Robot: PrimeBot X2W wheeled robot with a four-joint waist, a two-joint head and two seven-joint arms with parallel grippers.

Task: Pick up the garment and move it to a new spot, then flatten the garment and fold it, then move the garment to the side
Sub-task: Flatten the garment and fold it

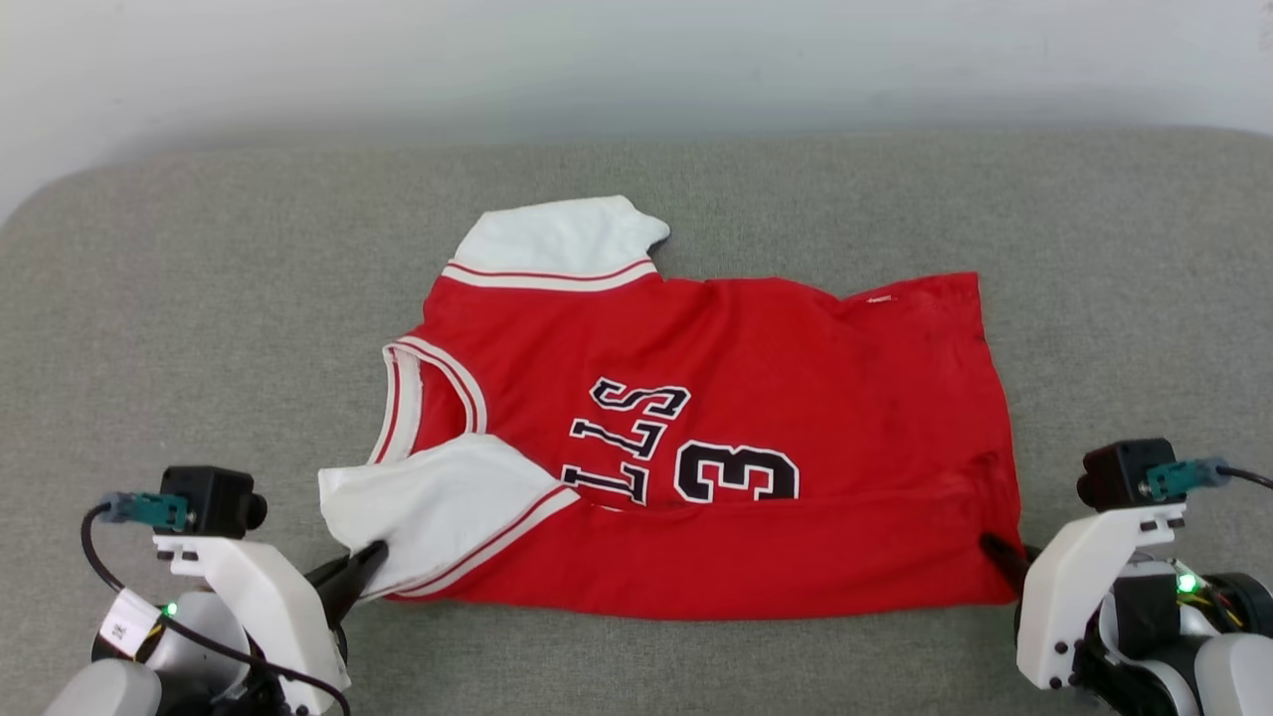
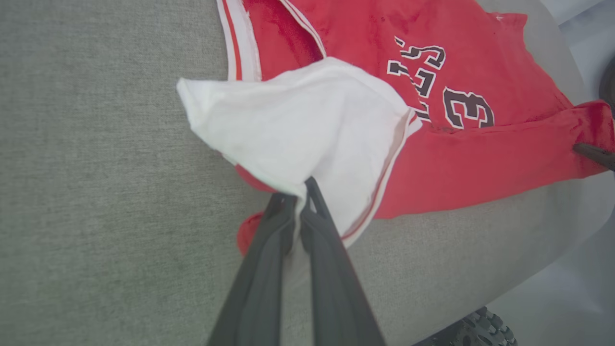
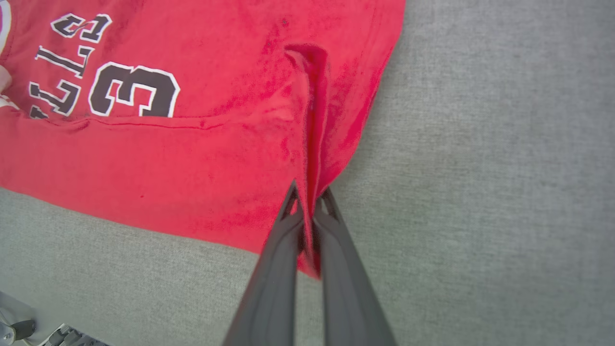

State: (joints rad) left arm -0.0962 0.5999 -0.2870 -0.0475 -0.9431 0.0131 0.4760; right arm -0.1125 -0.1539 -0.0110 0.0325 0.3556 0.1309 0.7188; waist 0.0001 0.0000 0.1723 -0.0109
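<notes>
Grey padded surface (image 1: 179,298). On it the red garment (image 1: 796,378) lies spread, its near edge folded up to the black numeral 3 (image 1: 736,472). Left of the 3, my left gripper (image 1: 366,559) is clamped on the white sleeve (image 1: 438,502). Right of the 3, my right gripper (image 1: 995,549) clamps the hem corner. I'd carry both evenly, keeping the cloth taut.
</notes>
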